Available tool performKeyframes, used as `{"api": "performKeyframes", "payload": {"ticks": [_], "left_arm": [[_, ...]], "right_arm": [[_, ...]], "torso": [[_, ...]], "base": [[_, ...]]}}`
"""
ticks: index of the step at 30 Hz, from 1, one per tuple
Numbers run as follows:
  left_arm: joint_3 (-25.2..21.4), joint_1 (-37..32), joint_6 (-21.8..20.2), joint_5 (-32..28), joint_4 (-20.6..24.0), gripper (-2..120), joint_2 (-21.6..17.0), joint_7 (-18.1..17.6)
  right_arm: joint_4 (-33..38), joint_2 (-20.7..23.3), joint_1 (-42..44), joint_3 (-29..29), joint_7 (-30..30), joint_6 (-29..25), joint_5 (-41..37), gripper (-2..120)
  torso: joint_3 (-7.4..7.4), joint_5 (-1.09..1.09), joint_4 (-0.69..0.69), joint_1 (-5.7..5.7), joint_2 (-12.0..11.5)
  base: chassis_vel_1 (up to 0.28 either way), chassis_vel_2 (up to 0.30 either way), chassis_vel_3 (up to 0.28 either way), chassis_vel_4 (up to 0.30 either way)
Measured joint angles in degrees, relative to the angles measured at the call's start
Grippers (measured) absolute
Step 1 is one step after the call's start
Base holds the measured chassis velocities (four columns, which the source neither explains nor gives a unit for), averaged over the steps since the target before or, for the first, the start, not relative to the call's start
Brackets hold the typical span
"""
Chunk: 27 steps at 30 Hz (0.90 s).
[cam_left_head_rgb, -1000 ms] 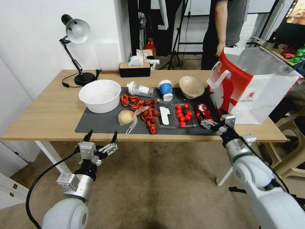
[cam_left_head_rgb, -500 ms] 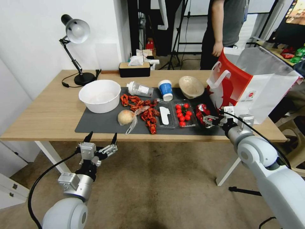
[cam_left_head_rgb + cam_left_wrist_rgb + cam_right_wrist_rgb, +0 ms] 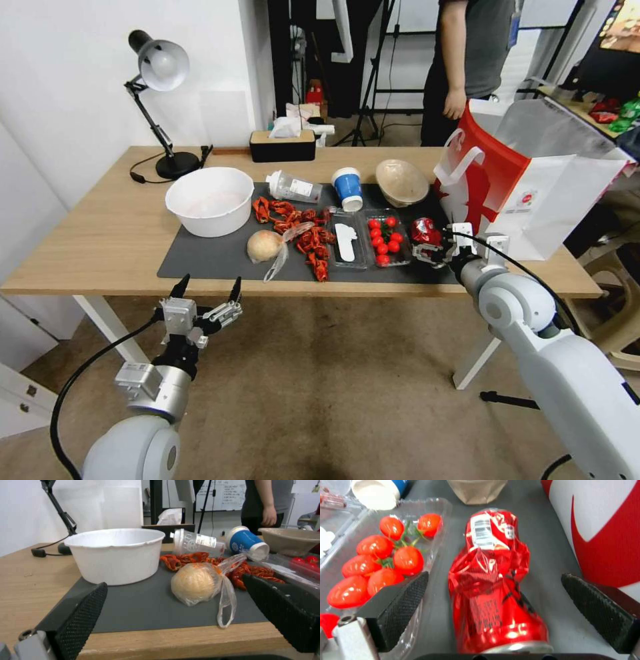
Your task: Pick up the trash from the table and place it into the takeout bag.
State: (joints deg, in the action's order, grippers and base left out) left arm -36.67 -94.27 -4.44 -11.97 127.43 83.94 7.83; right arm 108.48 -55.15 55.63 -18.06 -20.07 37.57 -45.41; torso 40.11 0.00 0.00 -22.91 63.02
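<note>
Seven tomatoes [image 3: 383, 562] in clear tray [image 3: 435, 507]; can [image 3: 493, 585] beside.

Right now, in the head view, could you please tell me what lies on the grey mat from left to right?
White bowl → bagged lump → cutlery tray → tomatoes → red can, with the right tool at it.

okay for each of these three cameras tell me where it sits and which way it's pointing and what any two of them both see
Head view: on the robot's head, facing forward and down at the table; both arms show.
Left wrist view: behind the open left gripper, off the table's near edge, facing the bagged beige lump.
Right wrist view: behind the open right gripper, straddling the crushed red can.
Shared: head and right wrist views both show the can.
</note>
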Motion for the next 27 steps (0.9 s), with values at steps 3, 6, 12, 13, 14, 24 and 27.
{"api": "performKeyframes", "payload": {"ticks": [3,6,12,13,14,24,27], "left_arm": [[0.19,0.06,0.0,-0.22,-0.01,100,0.0,0.0],[0.49,0.09,0.0,-0.28,-0.2,100,0.02,0.01],[0.68,0.29,0.16,-0.39,-0.55,100,0.04,0.09],[0.68,0.32,0.18,-0.41,-0.66,100,0.03,0.1],[0.7,0.34,0.19,-0.42,-0.75,100,0.02,0.1],[0.67,0.51,0.56,0.13,-1.04,100,-0.18,-0.12],[0.66,0.62,0.58,0.14,-1.15,100,-0.28,-0.14]], "right_arm": [[0.18,-0.03,0.1,0.0,-0.43,0.13,0.08,100],[0.2,0.01,0.14,-0.01,-1.01,0.55,0.1,100],[0.08,0.27,0.34,-0.15,-1.6,1.35,0.01,100],[0.04,0.25,0.37,-0.15,-1.59,1.52,-0.02,100],[-0.02,0.13,0.37,-0.14,-1.6,1.6,-0.06,100],[-0.21,-0.34,0.38,0.08,-2.6,1.85,-1.06,86],[-0.21,-0.4,0.45,0.08,-2.79,1.9,-1.22,76]], "torso": [[0.0,0.0,0.0,0.0,0.0],[0.0,0.0,0.0,0.0,0.0],[0.0,0.0,0.0,0.0,0.0],[0.0,0.0,0.0,0.0,0.0],[0.0,0.0,0.0,0.0,0.0],[0.0,0.0,0.0,0.0,0.0],[0.0,0.0,0.0,0.0,0.0]], "base": [[0.0,0.0,0.0,0.0],[0.0,0.0,0.0,0.0],[0.0,0.0,0.0,0.0],[0.0,0.0,0.0,0.0],[0.0,0.0,0.0,0.0],[0.0,0.0,0.0,0.0],[0.0,0.0,0.0,0.0]]}}
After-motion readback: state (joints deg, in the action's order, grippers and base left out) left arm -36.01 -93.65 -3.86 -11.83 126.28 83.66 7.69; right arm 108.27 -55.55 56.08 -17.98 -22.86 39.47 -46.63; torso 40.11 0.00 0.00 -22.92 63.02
